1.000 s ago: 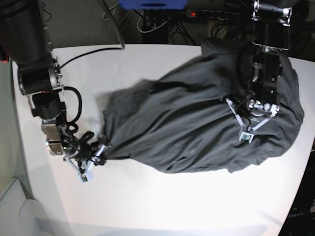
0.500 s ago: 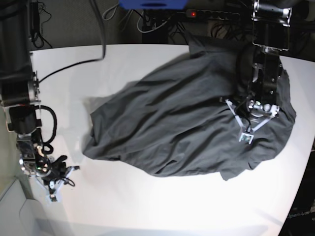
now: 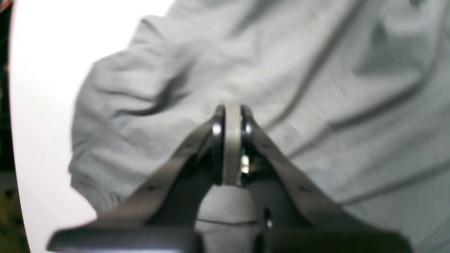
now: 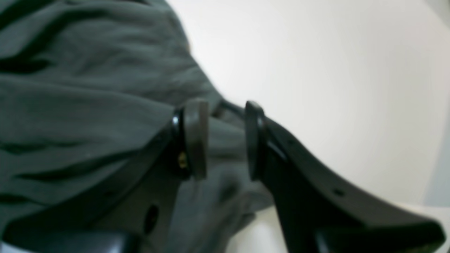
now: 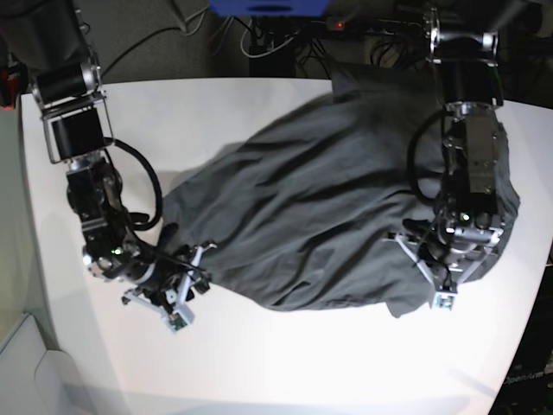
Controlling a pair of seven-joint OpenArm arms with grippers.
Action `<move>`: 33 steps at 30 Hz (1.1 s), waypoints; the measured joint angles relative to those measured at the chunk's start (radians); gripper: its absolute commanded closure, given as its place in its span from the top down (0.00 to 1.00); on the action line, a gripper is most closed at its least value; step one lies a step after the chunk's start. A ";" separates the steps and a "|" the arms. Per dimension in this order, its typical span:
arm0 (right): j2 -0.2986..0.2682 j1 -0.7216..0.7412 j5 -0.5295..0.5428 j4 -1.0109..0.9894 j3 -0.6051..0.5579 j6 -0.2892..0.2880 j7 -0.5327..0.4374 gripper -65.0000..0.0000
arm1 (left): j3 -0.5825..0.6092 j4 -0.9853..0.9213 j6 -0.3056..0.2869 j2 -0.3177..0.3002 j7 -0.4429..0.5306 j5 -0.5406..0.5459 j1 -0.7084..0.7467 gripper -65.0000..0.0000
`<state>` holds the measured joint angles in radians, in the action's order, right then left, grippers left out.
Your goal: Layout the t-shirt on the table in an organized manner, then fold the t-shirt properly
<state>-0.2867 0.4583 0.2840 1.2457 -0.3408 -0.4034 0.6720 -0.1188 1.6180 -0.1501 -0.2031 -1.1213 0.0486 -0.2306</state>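
Observation:
The dark grey t-shirt [image 5: 328, 199] lies rumpled across the middle and right of the white table [image 5: 259, 363]. My right gripper [image 5: 190, 285] sits at the shirt's lower left edge. In the right wrist view that gripper [image 4: 225, 137] is open, with the t-shirt [image 4: 70, 88] filling the left side and its edge showing in the gap, and the table [image 4: 334, 70] bare beyond. My left gripper [image 5: 442, 298] hangs over the shirt's front right part. In the left wrist view this gripper [image 3: 229, 112] is shut, pads together, above wrinkled t-shirt [image 3: 316, 70] beside the table [image 3: 42, 88].
Cables and a power strip [image 5: 363, 24] lie beyond the table's far edge, next to a blue object [image 5: 268, 7]. The shirt's far corner [image 5: 346, 78] reaches that edge. The table's rounded front left corner [image 5: 60, 363] is near my right arm.
My right gripper let go of the shirt's left edge, swung out to the front left corner, and has come back to that edge, opening wider. My left gripper moved forward over the shirt.

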 measured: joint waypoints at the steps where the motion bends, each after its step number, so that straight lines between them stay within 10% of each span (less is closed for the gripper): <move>1: 0.012 -0.003 -0.008 -0.010 0.000 0.000 -0.002 0.30 | -0.011 -0.008 -0.002 0.013 -0.005 0.001 -0.012 0.00; 15: 0.046 -0.097 0.005 -0.194 0.002 0.005 -0.119 0.23 | -0.011 -0.143 0.008 0.220 0.051 0.000 -0.063 0.00; 33: 0.106 -0.284 0.024 -0.066 0.008 0.014 -0.203 0.22 | 0.084 -0.210 0.011 0.099 0.008 0.003 0.027 0.00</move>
<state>-0.1806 0.1745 0.3077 1.1801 -0.3325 -0.3893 0.4690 -0.0353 1.4078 -0.1387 -0.1043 -1.1137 0.0517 -0.2031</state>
